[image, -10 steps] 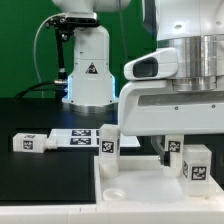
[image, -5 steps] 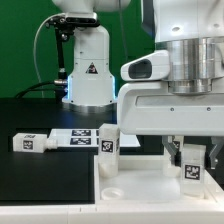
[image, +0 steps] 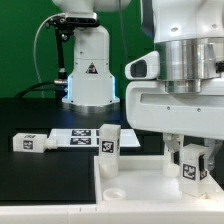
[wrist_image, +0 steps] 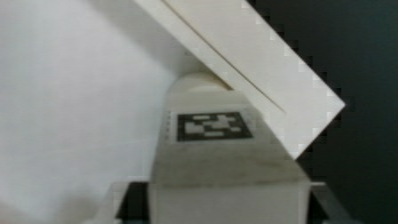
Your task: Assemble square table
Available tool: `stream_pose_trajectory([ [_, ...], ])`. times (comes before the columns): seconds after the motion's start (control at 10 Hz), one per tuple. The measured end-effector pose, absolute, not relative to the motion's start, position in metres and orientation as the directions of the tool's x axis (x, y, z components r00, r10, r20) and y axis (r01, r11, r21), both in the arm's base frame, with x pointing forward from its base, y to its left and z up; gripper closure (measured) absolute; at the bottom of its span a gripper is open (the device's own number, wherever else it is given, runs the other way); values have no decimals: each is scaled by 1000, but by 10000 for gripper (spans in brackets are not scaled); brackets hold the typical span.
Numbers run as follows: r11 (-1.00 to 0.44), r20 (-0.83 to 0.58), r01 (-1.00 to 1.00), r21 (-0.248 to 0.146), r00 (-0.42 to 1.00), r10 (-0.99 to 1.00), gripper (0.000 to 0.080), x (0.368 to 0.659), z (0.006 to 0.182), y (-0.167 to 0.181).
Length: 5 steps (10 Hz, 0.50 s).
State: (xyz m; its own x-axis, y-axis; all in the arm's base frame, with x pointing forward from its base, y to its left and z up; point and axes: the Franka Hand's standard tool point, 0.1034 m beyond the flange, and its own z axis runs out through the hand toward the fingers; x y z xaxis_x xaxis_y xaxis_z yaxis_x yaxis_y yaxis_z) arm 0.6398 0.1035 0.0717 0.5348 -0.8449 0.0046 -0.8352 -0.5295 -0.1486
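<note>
Square table top [image: 145, 200], a big flat white plastic slab, lies on the black tabletop [image: 30, 110] at the front of the exterior view. It is smooth, with a raised rim and a round socket [image: 113, 190] near its corner on the exterior view's left. In the wrist view its straight edge runs slantwise against the dark tabletop [wrist_image: 365, 50].

A fat white robot arm [image: 185, 90] hangs in front on the exterior view's right and hides much behind it. Farther back stands a big white robot base [image: 88, 75] with a warning triangle.

The marker board [image: 72, 137], thin and flat, lies on the tabletop behind the top.

One small white block leg [image: 108, 141] stands upright just at the top's back edge, its black-and-white tag facing us. It stands on the top. Another leg [image: 30, 143] lies on its side, well apart on the exterior view's left.

The claw [image: 192, 168] is clamped on a third leg [image: 194, 158] over the top. The wrist view shows this leg [wrist_image: 217, 160] squeezed in the claw [wrist_image: 219, 205], with its square tag [wrist_image: 217, 125] showing.
</note>
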Motion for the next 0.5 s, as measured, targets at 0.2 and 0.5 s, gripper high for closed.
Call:
stream_pose_trajectory([
  [0.2,-244,-47,-960,-141,252,-966,515,639,71,103],
  [0.5,96,-98,-988,-118,-85,-992,515,638,70,104],
])
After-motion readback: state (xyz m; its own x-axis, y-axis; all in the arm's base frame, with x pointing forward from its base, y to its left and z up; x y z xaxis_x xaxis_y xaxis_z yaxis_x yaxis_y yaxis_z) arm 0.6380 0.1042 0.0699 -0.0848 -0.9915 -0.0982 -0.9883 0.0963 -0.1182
